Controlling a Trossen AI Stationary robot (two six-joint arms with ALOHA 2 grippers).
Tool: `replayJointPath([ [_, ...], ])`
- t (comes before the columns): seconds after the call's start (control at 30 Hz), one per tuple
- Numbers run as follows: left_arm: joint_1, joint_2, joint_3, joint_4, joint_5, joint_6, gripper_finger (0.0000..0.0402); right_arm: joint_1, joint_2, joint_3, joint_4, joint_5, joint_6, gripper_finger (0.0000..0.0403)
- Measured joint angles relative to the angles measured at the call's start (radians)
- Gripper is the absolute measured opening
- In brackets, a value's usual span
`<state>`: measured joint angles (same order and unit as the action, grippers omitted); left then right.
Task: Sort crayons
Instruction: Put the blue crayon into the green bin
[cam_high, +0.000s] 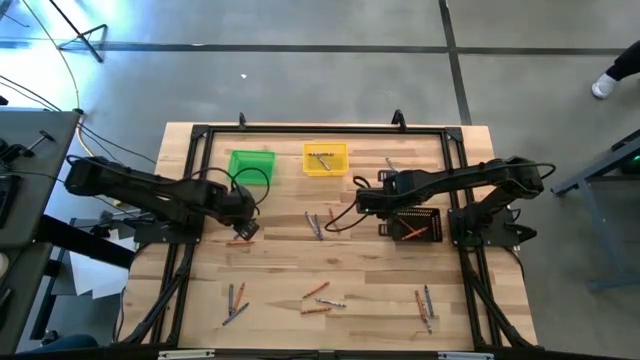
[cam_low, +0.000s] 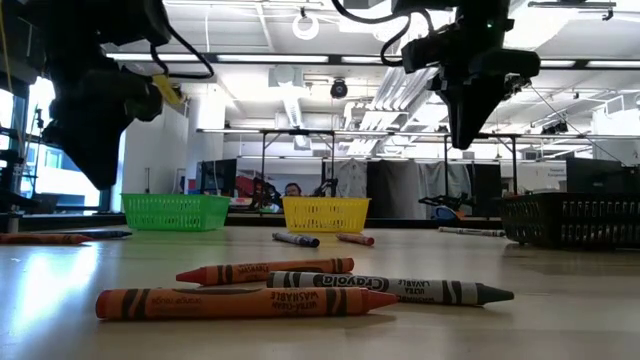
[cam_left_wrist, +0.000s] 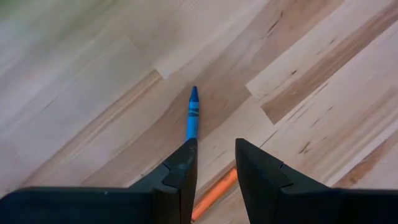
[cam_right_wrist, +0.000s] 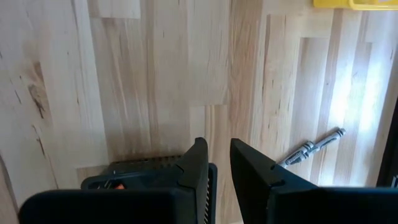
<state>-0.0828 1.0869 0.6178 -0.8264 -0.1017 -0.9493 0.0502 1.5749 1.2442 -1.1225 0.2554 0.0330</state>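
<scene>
Crayons lie scattered on the wooden table (cam_high: 280, 270): groups near the front (cam_high: 320, 298), (cam_high: 235, 300), (cam_high: 423, 305) and three in the middle (cam_high: 315, 222). My left gripper (cam_high: 247, 228) hovers open over a blue crayon (cam_left_wrist: 193, 115) and an orange crayon (cam_left_wrist: 214, 193), touching neither. My right gripper (cam_high: 362, 200) is open by a narrow gap and empty (cam_right_wrist: 216, 148), above the table beside the black bin (cam_high: 415, 225). A grey crayon (cam_right_wrist: 311, 148) lies ahead of it.
A green bin (cam_high: 251, 165) and a yellow bin (cam_high: 325, 158) holding crayons stand at the back. The black bin holds orange crayons (cam_high: 412, 232). In the low view, two orange crayons (cam_low: 235, 300) and a grey one (cam_low: 390, 290) lie close to the near edge.
</scene>
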Motion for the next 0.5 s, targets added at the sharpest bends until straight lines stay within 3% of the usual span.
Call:
replayJointPath([
  [0.5,-0.019,0.220,0.000,-0.001,0.046,0.119,0.0099,0.000,0.000,0.000,0.000,0.000,0.001,0.0062],
])
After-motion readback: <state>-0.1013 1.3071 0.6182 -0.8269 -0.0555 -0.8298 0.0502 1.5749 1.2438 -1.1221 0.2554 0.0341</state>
